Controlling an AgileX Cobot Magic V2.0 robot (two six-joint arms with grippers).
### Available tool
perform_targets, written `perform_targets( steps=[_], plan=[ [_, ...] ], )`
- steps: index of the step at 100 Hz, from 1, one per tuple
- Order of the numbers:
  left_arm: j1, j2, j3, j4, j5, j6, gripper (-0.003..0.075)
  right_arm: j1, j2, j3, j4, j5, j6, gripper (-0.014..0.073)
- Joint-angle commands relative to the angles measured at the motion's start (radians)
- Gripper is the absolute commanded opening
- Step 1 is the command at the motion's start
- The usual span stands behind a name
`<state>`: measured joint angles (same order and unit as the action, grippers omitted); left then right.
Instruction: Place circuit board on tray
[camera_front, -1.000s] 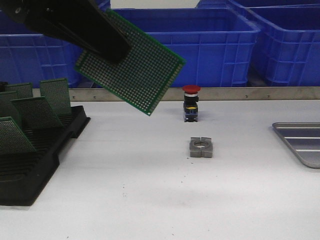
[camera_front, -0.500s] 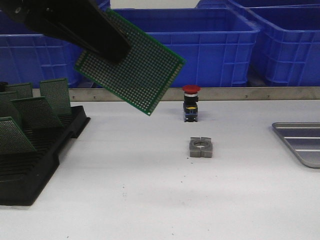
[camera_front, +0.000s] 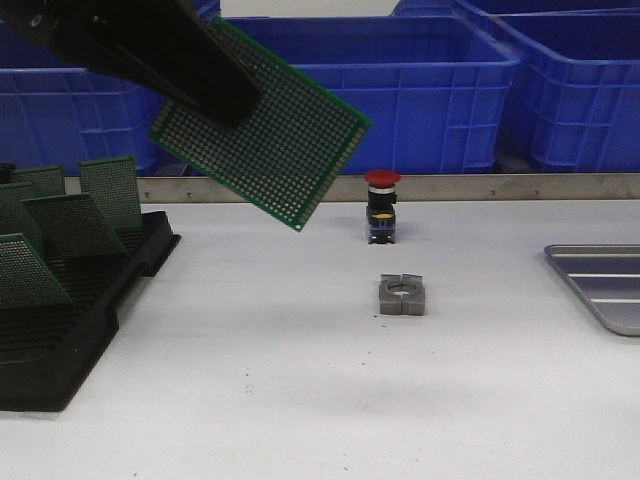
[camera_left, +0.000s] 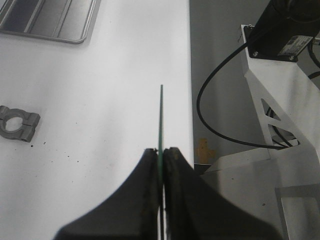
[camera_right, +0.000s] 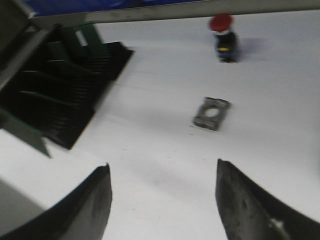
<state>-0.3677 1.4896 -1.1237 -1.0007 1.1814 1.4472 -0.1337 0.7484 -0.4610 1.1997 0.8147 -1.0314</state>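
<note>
My left gripper (camera_front: 215, 95) is shut on a green perforated circuit board (camera_front: 275, 135) and holds it tilted high above the table, left of centre. In the left wrist view the board (camera_left: 161, 115) shows edge-on between the closed fingers, with the gripper (camera_left: 161, 150) pinching its near end. The silver-grey metal tray (camera_front: 605, 285) lies at the table's right edge, partly cut off; it also shows in the left wrist view (camera_left: 50, 22). My right gripper (camera_right: 162, 167) is open and empty above the white table; it does not show in the front view.
A black slotted rack (camera_front: 60, 300) with several green boards stands at the left. A red-capped push button (camera_front: 382, 205) and a grey metal clamp block (camera_front: 402, 295) sit mid-table. Blue bins (camera_front: 420, 80) line the back behind a metal rail.
</note>
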Motion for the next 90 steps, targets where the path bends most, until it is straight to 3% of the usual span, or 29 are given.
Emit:
perform_targets(
  steps=[1,12,28,56,81,90],
  plan=[
    [-0.011,-0.031,-0.03,-0.074,0.008,-0.005,-0.0017,-0.002,0.066,-0.032,0.221,0.106,-0.278,0.0487],
    [-0.011,-0.031,-0.03,-0.074,0.008,-0.005,-0.0017,0.013,0.142,-0.051,0.262,0.187,-0.497,0.0487],
    [-0.011,-0.031,-0.03,-0.074,0.008,-0.005,-0.0017,0.122,0.244,-0.119,0.259,0.157,-0.598,0.0487],
    [-0.011,-0.031,-0.03,-0.074,0.008,-0.005,-0.0017,0.337,0.47,-0.282,0.226,0.114,-0.633,0.0487],
    [-0.011,-0.031,-0.03,-0.074,0.008,-0.005,-0.0017,0.468,0.632,-0.376,0.226,0.133,-0.633,0.0486],
    [-0.011,-0.031,-0.03,-0.074,0.008,-0.005,-0.0017,0.498,0.665,-0.389,0.226,0.144,-0.633,0.0442]
  ],
)
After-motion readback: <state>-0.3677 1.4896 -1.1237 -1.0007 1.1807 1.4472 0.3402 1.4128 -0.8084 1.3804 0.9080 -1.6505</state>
